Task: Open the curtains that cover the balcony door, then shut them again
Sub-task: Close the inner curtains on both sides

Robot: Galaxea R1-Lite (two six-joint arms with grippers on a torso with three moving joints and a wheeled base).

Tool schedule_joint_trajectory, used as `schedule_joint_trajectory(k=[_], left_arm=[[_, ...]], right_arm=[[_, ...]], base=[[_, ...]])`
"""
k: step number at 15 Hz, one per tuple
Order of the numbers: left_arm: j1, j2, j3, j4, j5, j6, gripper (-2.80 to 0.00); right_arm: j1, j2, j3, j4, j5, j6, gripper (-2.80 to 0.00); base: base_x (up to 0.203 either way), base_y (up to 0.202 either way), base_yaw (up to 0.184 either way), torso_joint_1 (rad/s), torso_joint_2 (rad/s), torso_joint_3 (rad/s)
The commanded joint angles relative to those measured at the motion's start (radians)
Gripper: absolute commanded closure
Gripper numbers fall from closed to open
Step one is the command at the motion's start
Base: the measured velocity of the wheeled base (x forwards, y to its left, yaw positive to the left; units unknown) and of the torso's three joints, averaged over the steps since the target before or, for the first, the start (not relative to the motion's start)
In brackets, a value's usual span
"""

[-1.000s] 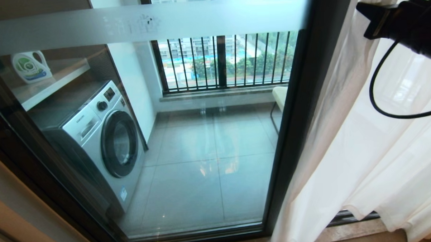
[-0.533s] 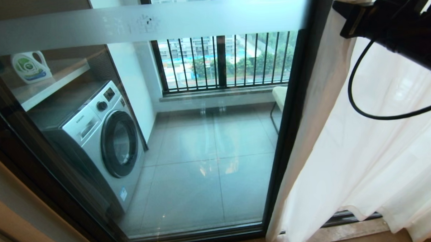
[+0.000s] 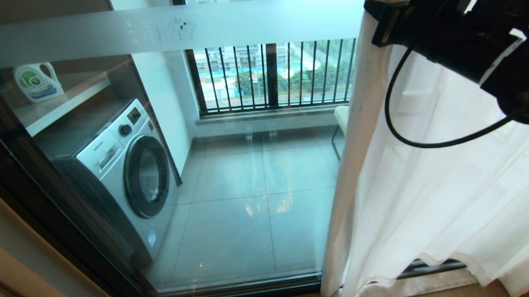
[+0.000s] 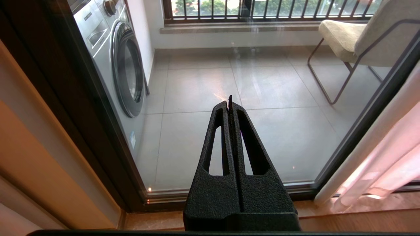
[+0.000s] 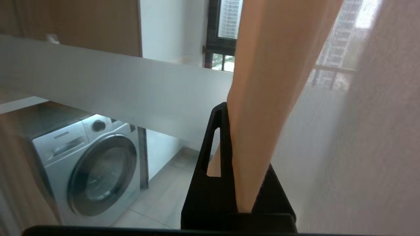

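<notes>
Beside the balcony door (image 3: 247, 166), sheer white curtains (image 3: 424, 195) — hem pinched in right gripper (image 5: 226, 111).

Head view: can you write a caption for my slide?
Right pincer shut on the curtain beside the balcony door.

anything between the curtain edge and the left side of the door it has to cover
Nothing visible. The right end effector is shut on the curtain edge, and the balcony door glass to its left stands bare.

Sheer curtains (image 3: 424, 195) half across balcony door (image 3: 248, 175)
</notes>
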Motion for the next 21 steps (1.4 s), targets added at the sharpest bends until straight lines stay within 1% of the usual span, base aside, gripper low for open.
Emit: schedule_joint_trajectory(k=[1, 5, 9, 11, 14, 18, 21], left_arm=[[0.000, 0.000, 0.000, 0.000, 0.000, 0.000, 0.00], [0.000, 0.000, 0.000, 0.000, 0.000, 0.000, 0.00], [0.000, 0.000, 0.000, 0.000, 0.000, 0.000, 0.00], [0.000, 0.000, 0.000, 0.000, 0.000, 0.000, 0.00], [0.000, 0.000, 0.000, 0.000, 0.000, 0.000, 0.00], [0.000, 0.000, 0.000, 0.000, 0.000, 0.000, 0.00], [0.000, 0.000, 0.000, 0.000, 0.000, 0.000, 0.00]], right_arm=[[0.050, 0.063, -0.062, -0.008, -0.001, -0.002, 0.00], [0.136, 0.139, -0.137, -0.017, -0.070, -0.027, 0.00], [0.195, 0.212, -0.248, -0.022, -0.082, -0.033, 0.00], [0.216, 0.250, -0.302, -0.023, -0.089, -0.057, 0.00], [0.250, 0.298, -0.367, -0.029, -0.140, -0.067, 0.00], [0.294, 0.327, -0.377, -0.065, -0.146, -0.068, 0.00], [0.312, 0.358, -0.426, -0.076, -0.146, -0.067, 0.00]], base=[[0.000, 0.000, 0.000, 0.000, 0.00, 0.000], [0.000, 0.000, 0.000, 0.000, 0.00, 0.000], [0.000, 0.000, 0.000, 0.000, 0.00, 0.000], [0.000, 0.000, 0.000, 0.000, 0.00, 0.000], [0.000, 0.000, 0.000, 0.000, 0.00, 0.000], [0.000, 0.000, 0.000, 0.000, 0.00, 0.000], [0.000, 0.000, 0.000, 0.000, 0.00, 0.000]])
